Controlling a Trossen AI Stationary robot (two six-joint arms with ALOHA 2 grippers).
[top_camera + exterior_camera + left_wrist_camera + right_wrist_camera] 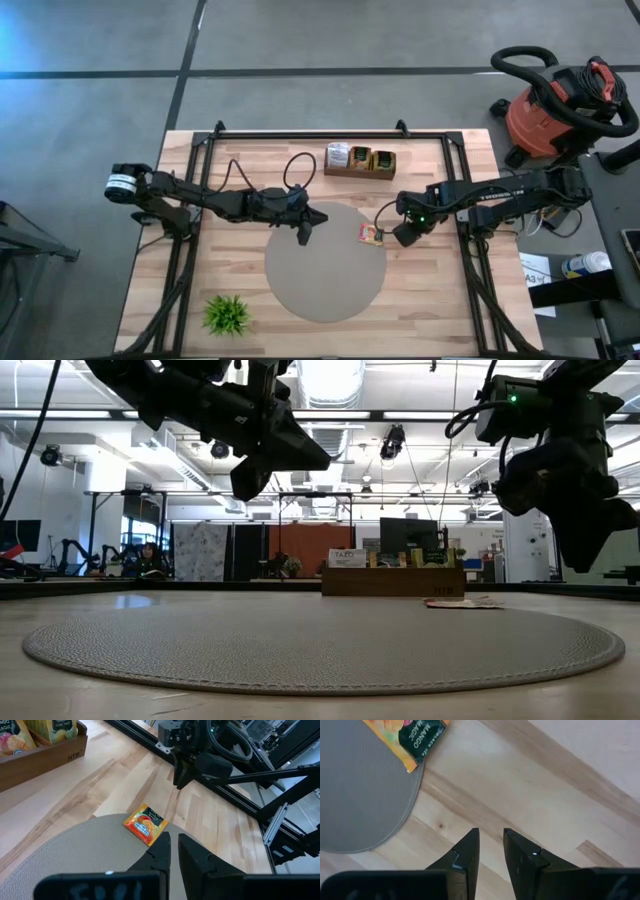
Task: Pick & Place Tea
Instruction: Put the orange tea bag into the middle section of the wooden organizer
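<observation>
Orange mango tea sachet [371, 234] lies flat on the round grey mat's [325, 290] right edge, overhanging the wooden worktop [440, 300].
Right gripper [404, 236] hangs just beside it, fingers narrowly parted, holding nothing; left gripper [303, 233], nearly closed and empty, hovers over the mat. Label reads "MANGO".

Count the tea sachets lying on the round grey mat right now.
1: an orange mango sachet overlapping the mat's right edge. More sachets stand in the wooden box; some may be hidden.
</observation>
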